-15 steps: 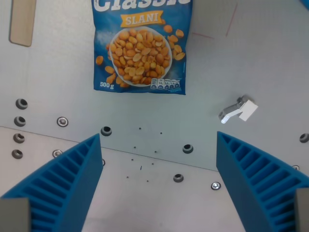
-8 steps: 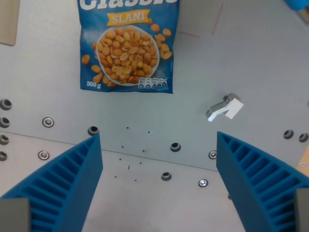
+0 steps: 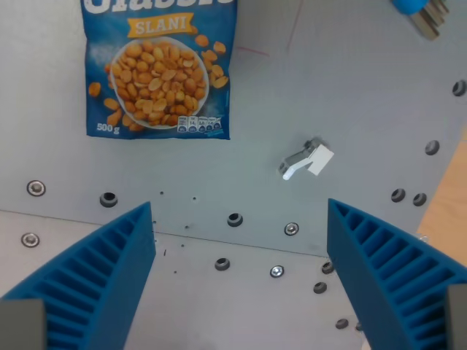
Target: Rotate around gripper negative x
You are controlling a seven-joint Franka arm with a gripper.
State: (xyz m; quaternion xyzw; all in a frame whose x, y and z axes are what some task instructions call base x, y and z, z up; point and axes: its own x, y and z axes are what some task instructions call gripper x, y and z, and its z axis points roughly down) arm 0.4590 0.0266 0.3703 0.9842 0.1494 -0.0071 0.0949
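My gripper [image 3: 241, 281] is open and empty. Its two blue ribbed fingers [image 3: 87, 288] stand far apart at the bottom of the wrist view, above a grey metal table [image 3: 350, 109]. A blue peanut bag [image 3: 157, 69] marked "SLANI" lies flat at the top left, well beyond the fingertips. A small white and grey clip [image 3: 306, 159] lies on the table between and beyond the fingers.
Bolt holes and screws [image 3: 234, 219] dot the table along a plate seam. A blue-handled tool [image 3: 417, 10] shows at the top right corner. A wooden surface [image 3: 452, 204] shows past the table's edge at the wrist view's right.
The whole scene has shifted toward the wrist view's left, so the camera has moved. The table's right edge and the blue tool have come into view. The fingers stay equally open.
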